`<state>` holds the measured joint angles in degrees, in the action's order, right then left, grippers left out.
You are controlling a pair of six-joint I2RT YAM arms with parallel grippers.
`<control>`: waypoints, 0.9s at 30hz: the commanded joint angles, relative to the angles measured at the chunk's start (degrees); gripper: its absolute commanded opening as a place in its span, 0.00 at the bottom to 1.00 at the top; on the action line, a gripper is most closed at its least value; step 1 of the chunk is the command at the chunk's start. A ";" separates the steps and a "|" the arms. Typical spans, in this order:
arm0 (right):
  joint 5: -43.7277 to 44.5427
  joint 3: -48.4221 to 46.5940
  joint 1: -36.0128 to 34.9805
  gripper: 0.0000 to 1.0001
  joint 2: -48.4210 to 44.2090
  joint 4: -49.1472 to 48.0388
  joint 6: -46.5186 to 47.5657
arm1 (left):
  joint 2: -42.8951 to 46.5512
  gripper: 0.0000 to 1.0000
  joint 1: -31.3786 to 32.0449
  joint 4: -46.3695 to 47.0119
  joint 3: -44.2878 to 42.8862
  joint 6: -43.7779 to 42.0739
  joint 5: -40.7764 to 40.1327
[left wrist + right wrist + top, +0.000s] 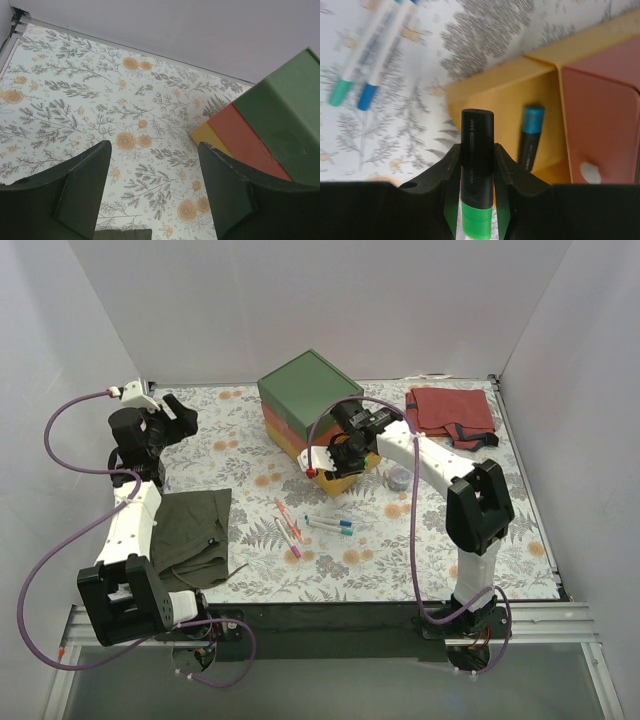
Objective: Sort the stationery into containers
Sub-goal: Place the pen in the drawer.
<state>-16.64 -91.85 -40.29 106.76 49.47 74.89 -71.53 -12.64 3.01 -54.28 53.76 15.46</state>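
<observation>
black highlighter (477, 142) with green end gripped in right fingers (440, 177); left fingers (82, 185) wide apart.

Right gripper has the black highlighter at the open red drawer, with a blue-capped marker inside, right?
No: the open one is the yellow drawer, not red, as the right wrist view shows. The right gripper does hold the black highlighter at it, blue-capped marker inside.

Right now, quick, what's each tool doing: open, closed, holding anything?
Left tool: open, empty.
Right tool: closed on a black highlighter.
</observation>
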 commanded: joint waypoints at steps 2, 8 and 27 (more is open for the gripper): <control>4.51 -8.76 4.17 0.09 8.44 -2.98 -0.45 | -0.37 0.70 -0.45 -0.28 -2.50 0.21 0.80; 6.01 -10.73 5.75 0.29 12.24 -4.30 3.85 | -0.63 0.70 -0.45 -0.72 -2.67 -0.32 0.80; -6.01 0.87 13.30 0.21 -4.01 -6.32 -30.58 | -31.00 0.55 -0.63 9.47 -20.93 8.81 12.22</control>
<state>-16.29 -96.25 -29.71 106.67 42.76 59.11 -92.73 -13.19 8.64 -67.42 57.80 21.78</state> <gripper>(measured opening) 0.391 0.612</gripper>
